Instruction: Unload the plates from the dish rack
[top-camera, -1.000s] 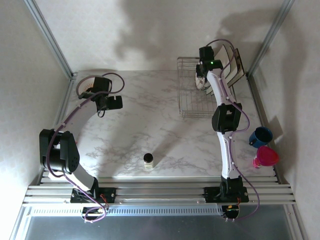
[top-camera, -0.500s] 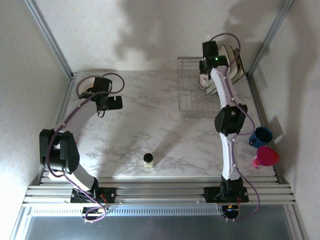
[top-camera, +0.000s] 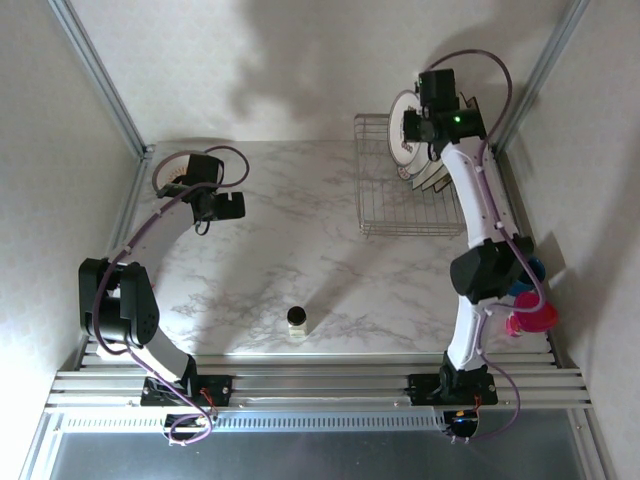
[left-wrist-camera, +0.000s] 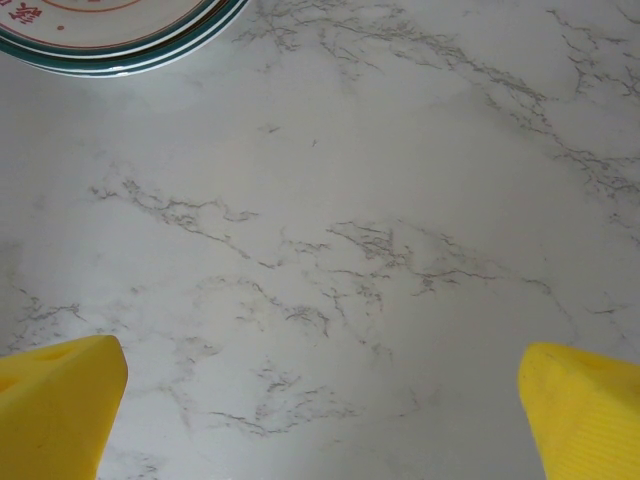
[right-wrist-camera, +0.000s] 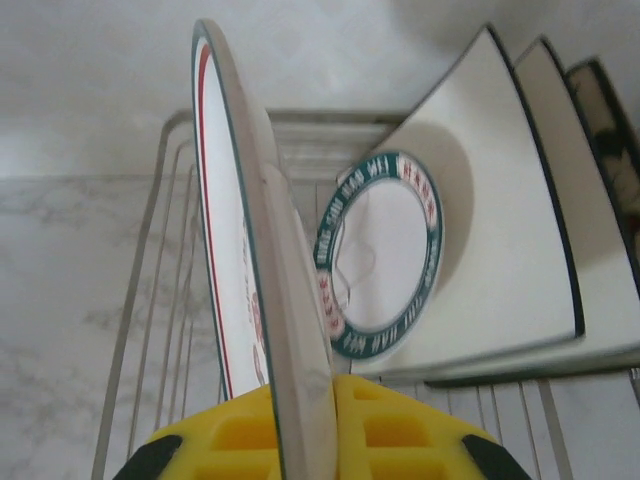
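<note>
- Top external: right gripper (top-camera: 418, 127) pinches the held plate (top-camera: 399, 141) above the dish rack (top-camera: 385, 210); left gripper (top-camera: 232, 206) sits well left of the rack.
- Left wrist: its fingers (left-wrist-camera: 60, 400) are spread wide.
- Right wrist: square plates (right-wrist-camera: 500, 230) stand inside the rack.

You have a small dark-capped jar (top-camera: 297, 319) standing on the white marble table (top-camera: 300, 220). Well to the right of the jar, a blue cup (top-camera: 536, 274) and a pink cup (top-camera: 537, 318) sit just beside each other, the blue one farther back. Aluminium rails (top-camera: 320, 385) run just in front of the jar.
</note>
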